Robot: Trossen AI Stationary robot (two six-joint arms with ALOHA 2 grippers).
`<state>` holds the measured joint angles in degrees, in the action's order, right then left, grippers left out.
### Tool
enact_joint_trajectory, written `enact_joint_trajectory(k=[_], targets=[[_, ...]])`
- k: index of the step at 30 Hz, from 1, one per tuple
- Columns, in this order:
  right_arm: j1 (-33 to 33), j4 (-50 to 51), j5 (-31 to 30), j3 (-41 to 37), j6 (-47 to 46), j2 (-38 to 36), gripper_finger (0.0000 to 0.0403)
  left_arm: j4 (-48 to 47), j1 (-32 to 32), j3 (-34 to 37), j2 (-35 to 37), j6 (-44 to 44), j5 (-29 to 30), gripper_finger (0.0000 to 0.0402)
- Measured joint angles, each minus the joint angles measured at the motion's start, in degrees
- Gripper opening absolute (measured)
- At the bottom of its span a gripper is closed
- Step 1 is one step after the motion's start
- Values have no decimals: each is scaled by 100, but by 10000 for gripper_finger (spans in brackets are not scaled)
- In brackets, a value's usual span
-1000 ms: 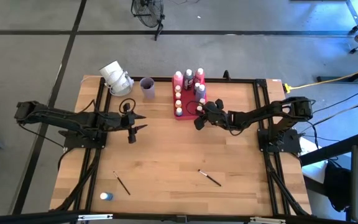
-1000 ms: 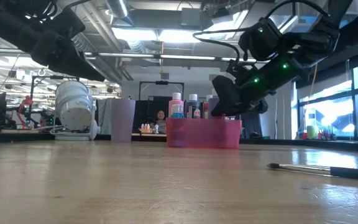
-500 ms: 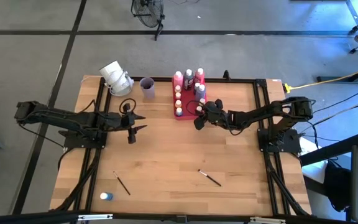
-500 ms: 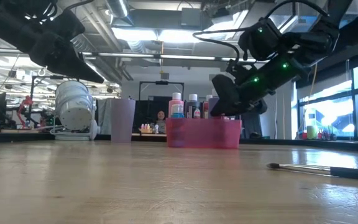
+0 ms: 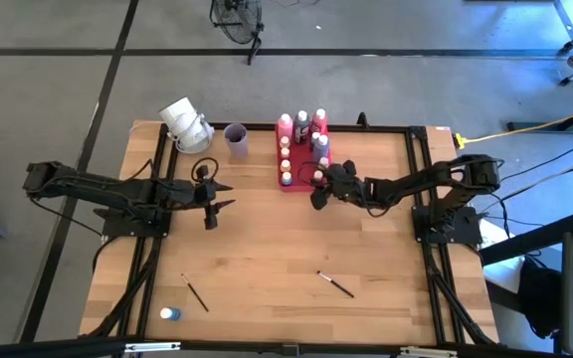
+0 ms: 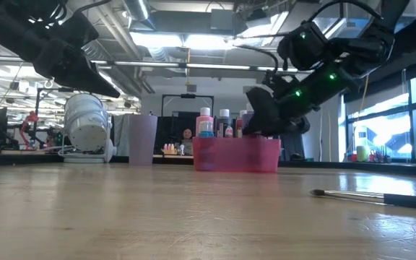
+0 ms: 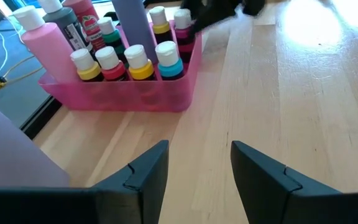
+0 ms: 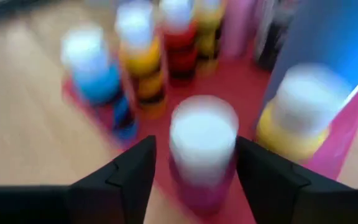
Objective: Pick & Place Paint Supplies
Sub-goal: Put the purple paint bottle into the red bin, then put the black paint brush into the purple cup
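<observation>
The pink-red tray (image 5: pixel 294 185) stands near the table's far edge, with several light-capped paint bottles upright in it (image 7: pixel 129 102). My right gripper (image 5: pixel 316 189) hangs over the tray's right side, its fingers apart on either side of a white-capped pink bottle (image 8: pixel 202 134). My left gripper (image 5: pixel 222 197) waits open above bare wood left of the tray (image 7: pixel 197 155). Two dark brushes (image 5: pixel 195 293) (image 5: pixel 336 285) and a blue bottle (image 5: pixel 170 313) lie on the table's near part. My right gripper comes at the pink bottle's capped top (image 8: pixel 202 124) slanting down from the table's right. A strip of red tray shows between one finger (image 8: pixel 135 171) and the bottle. Whether the other finger touches it I cannot tell.
A lilac cup (image 5: pixel 235 139) and a white tipped-over object (image 5: pixel 185 124) stand left of the tray at the far edge. In the low view one brush (image 6: pixel 374 196) lies near the camera. Open wood stretches between the arms and the near edge.
</observation>
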<state>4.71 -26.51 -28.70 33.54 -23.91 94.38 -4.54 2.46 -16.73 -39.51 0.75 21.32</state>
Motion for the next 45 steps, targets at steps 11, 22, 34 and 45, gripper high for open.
enact_joint_trajectory(k=[11,22,34,45], targets=[[-86,8,-88,-15,140,-56,254,2,0,0,0,-64,22,169],[-194,150,-153,-8,320,-525,254,0,0,0,-2,-46,17,169],[-705,1243,130,-2,71,-1594,254,3,15,-2,380,-46,-557,169],[-1660,1201,3241,2,-692,-1949,254,-1,15,-2,474,2,-796,169]])
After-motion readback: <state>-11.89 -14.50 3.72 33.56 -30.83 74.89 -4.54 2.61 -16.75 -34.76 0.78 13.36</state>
